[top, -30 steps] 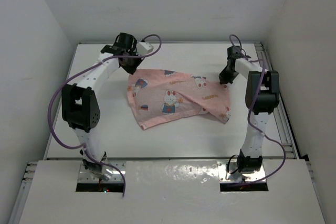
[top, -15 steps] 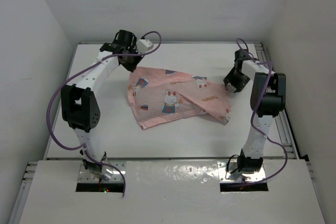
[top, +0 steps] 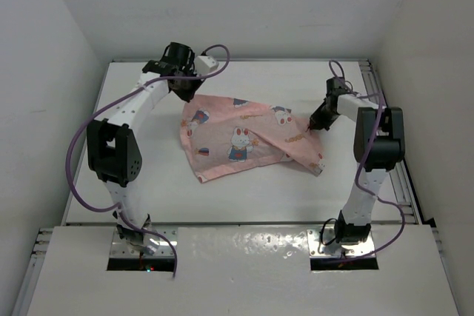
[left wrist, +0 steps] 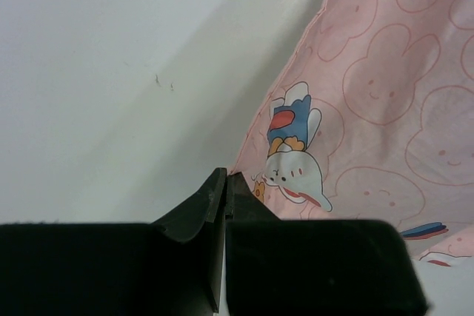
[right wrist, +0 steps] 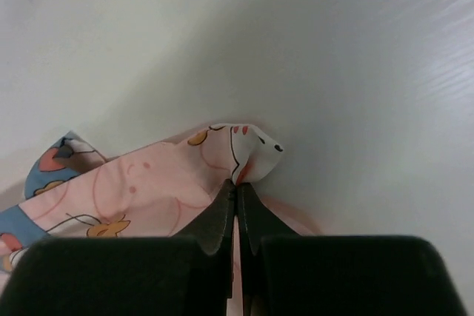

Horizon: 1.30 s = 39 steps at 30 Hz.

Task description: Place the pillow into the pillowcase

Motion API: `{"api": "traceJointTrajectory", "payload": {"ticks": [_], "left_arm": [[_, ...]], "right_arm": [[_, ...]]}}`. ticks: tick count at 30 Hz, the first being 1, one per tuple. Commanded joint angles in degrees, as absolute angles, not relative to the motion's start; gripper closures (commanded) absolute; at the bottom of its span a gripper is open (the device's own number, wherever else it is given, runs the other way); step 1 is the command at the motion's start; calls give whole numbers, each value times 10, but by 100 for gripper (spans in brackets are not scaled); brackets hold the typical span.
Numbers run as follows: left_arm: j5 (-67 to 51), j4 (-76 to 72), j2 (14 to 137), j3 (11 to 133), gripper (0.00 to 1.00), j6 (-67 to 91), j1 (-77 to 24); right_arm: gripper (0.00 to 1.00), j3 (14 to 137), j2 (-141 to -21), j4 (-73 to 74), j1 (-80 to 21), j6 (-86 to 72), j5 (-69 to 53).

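the pillowcase (top: 244,135) is thin, limp and light, so take it by the hem. your right gripper (right wrist: 237,185) pinches a pucker at its fingertips; your left gripper (left wrist: 225,175) is pressed together beside the edge, catch unclear.

place: robotics lab cell | signs: bare white walls (top: 222,5) boxing white surface (top: 244,197) | left arm (top: 118,155), right arm (top: 368,160) bolted at 6 o'clock

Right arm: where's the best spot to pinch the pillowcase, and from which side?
Its far right edge, coming in from the right, low over the table. The pillowcase lies flat and thin, but a small fold stands up there, easy to pinch. The right gripper is shut on it.
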<state>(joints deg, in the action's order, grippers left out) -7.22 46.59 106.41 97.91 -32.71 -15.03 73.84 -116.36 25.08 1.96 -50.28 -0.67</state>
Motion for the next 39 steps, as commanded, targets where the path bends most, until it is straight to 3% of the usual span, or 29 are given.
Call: {"api": "traceJointTrajectory", "payload": {"ticks": [1,11,18,29,39], "left_arm": [[-87,456,1045,1005,100,-323,-155],[-84,484,1055,1097,100,-318,-151],[-111,546,1066,1294,100,-335,-154],[-126,597,1045,1385,100,-334,-162],[-137,616,991,1448,100,-302,-170]], "right_arm": [[100,703,-1175,226,30,-518,-59],[100,671,-998,61,83,-497,-70],[100,622,-905,-24,112,-532,-92],[100,501,-713,-43,51,-461,42],[100,541,-553,13,47,-408,83]]}}
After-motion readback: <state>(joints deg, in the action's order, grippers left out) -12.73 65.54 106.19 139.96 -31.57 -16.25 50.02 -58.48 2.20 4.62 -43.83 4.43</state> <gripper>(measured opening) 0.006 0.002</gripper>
